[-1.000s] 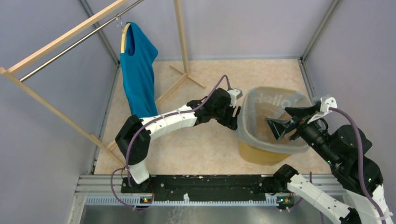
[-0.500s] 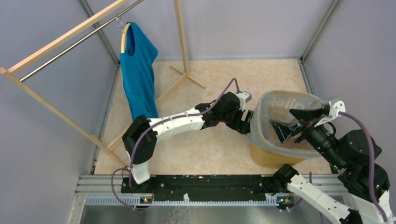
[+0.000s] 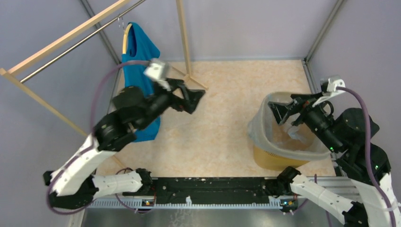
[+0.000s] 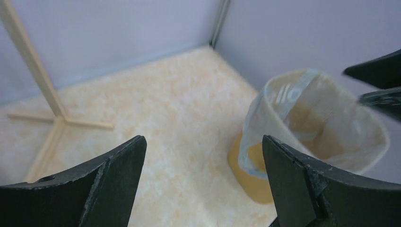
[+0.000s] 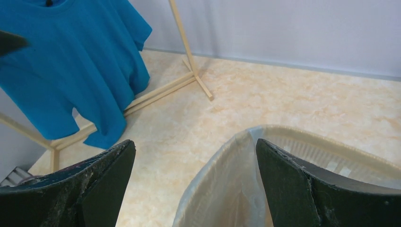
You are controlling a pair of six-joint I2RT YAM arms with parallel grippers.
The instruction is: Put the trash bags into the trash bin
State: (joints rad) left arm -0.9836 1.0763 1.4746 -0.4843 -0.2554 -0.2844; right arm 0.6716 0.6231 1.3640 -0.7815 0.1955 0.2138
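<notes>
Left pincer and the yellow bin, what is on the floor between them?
Nothing. Between the left pincer and the trash bin there is only bare floor, shown in the top view.

Soft, even light from above; shadows on the counter [image 3: 213,142] faint, no glare. Overhead view crisp. Left wrist view hazy beyond the fingers. In both wrist views my fingers [image 4: 108,189] loom dark and in sharp focus.

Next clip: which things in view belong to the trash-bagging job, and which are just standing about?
Part of the job:
- translucent trash bag, draped over the bin's rim
- yellow-orange trash bin
- left gripper and right gripper, both open and empty

Just standing about:
- teal-blue shirt
- wooden clothes rack
</notes>
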